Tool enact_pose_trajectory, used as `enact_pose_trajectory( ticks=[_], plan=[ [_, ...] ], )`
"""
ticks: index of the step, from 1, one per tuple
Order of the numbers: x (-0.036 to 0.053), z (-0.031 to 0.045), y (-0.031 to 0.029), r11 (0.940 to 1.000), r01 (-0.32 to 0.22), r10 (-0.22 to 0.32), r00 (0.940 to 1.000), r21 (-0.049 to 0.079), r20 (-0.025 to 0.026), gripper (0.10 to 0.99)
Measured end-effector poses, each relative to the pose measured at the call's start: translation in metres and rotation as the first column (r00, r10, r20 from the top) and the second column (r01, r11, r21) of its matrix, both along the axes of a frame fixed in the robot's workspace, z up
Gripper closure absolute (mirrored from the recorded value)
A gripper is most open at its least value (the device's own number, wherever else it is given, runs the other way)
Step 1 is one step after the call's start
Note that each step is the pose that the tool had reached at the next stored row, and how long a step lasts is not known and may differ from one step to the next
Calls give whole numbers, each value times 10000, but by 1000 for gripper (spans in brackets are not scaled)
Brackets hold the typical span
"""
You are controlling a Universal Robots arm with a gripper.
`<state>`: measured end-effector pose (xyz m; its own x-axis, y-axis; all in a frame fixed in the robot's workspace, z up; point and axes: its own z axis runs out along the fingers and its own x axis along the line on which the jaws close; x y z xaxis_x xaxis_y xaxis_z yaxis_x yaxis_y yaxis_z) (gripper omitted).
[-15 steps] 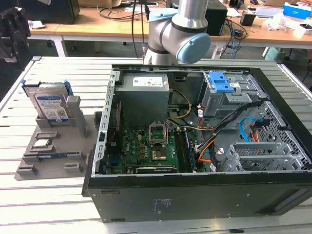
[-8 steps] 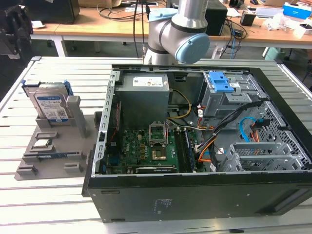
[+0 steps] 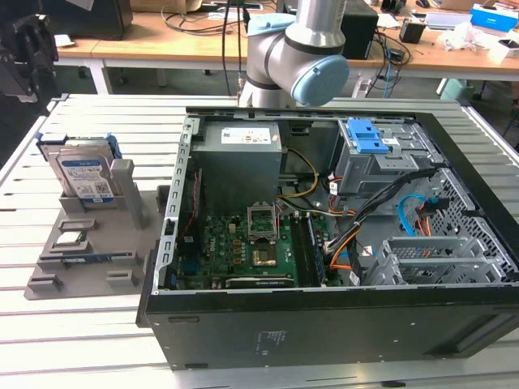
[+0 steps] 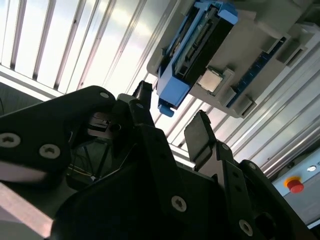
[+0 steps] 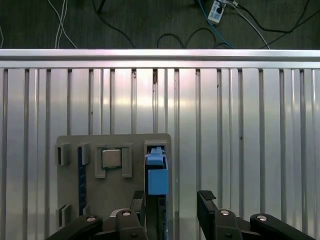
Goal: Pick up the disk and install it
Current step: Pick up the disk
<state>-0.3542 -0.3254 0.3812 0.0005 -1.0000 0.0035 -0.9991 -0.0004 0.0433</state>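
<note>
Standing on edge in a slot of the gray holder (image 3: 97, 243), the disk (image 3: 83, 174) shows its blue-and-white label to the exterior view, with blue rails along its sides. The holder lies on the slatted metal surface (image 3: 81, 340), toward the exterior view's left, just beside the open computer case (image 3: 324, 324). In front of the disk on the same holder sit a small square silver chip (image 3: 71, 238) and a thin dark memory stick (image 3: 81, 258).

The pincer (image 3: 28, 49) hangs high over the far left corner of the surface in the exterior view, well apart from the disk, while the arm (image 3: 300, 57) rises behind the case. In the first wrist view the pincer (image 5: 171, 197) has its two dark fingers (image 5: 206, 200) spread apart with nothing between them. Past them, the disk (image 5: 157, 175) is seen from its top edge, a blue rail end facing the camera. The chip (image 5: 111, 158) lies in its own pocket just beside the disk.

The second wrist view shows the pincer (image 4: 172, 117) gaping the same way, and the disk (image 4: 195, 45) stands clear of both fingertips. Inside the case, a blue latch (image 3: 365, 134) tops the gray drive cage.
</note>
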Motion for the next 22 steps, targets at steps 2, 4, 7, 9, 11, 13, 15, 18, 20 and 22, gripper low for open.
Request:
enact_pose_trajectory(
  ticks=[2,4,7,9,11,13,15,18,20,22],
  plan=[
    [3,-15,0,10000,0,0,10000,-1,0,545],
    [5,-22,0,10000,-1,1,10000,0,-1,545],
    [9,-36,0,10000,-1,1,10000,0,-1,545],
    [11,-46,0,10000,-1,1,10000,-1,-1,545],
    [15,-56,1,10000,-1,1,10000,1,1,545],
    [25,-70,6,10000,-1,1,10000,0,-1,545],
    [31,-86,10,10000,-1,1,10000,1,1,545],
    [38,-130,15,10000,0,0,10000,0,0,545],
    [38,-178,15,10000,-1,1,10000,-1,0,545],
    [37,-243,9,10000,0,0,10000,-2,-1,545]
  ],
)
